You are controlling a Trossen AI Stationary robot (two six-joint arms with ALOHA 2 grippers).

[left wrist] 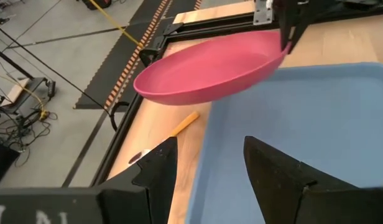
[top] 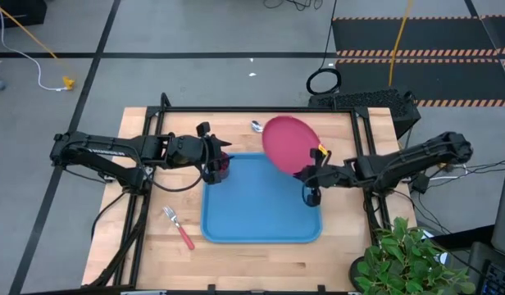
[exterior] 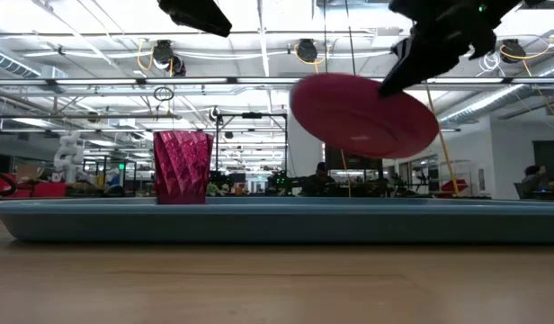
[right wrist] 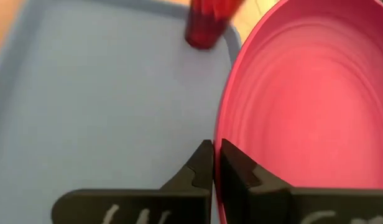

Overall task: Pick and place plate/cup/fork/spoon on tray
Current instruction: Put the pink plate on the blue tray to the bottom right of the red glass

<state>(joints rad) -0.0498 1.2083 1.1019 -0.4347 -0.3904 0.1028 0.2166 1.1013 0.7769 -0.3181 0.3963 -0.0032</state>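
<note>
The blue tray [top: 261, 221] lies in the middle of the table. The dark red cup [exterior: 181, 166] stands upright on the tray's far left corner; it also shows in the right wrist view [right wrist: 207, 22]. My left gripper [top: 213, 164] is open and empty above the cup [left wrist: 210, 146]. My right gripper [top: 306, 174] is shut on the pinkish-red plate [top: 285, 141], which hangs over the tray's far right corner. The fork [top: 179, 227] lies flat on the table left of the tray. The spoon [left wrist: 184, 123] lies on the table beyond the tray's far edge, partly under the plate. My right gripper pinches the plate's rim [right wrist: 219, 134] between its two fingers [right wrist: 204, 163], at the plate's near right edge, one finger on the upper face and one below. The fingers come from the table's right, slanting down. The plate [exterior: 362, 115] is lifted clear and tilted.
A black frame [top: 236, 109] runs round the table's far and side edges. A potted plant [top: 400, 258] stands at the near right corner. The tray's middle and near half [right wrist: 104, 93] are bare.
</note>
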